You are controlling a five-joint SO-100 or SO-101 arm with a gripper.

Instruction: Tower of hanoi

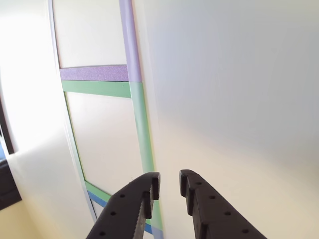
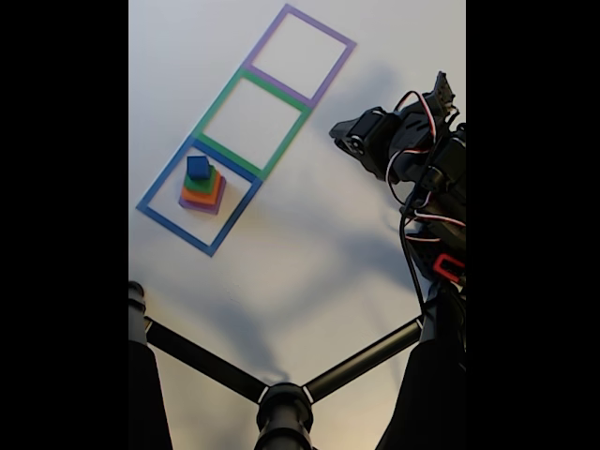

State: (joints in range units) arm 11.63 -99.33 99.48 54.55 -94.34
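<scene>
The stack of coloured blocks [image 2: 202, 187] sits whole inside the blue tape square [image 2: 157, 214], widest at the bottom: purple, orange, green, with a small blue cube [image 2: 198, 167] on top. This looks like the puzzle's starting pile, nothing moved yet. From it, toward one o'clock in the fixed view, the green tape square [image 2: 212, 108] and then the purple tape square [image 2: 330, 34] run in a row, both vacant, presumably the two free pegs for the transfers. The gripper [image 2: 339, 137] hangs at about two o'clock from the stack, well apart from it, over bare white table [image 2: 309, 253]. In the other view its black jaws, the gripper [image 1: 169, 186], stand slightly parted and hold nothing, aimed beside the green tape.
</scene>
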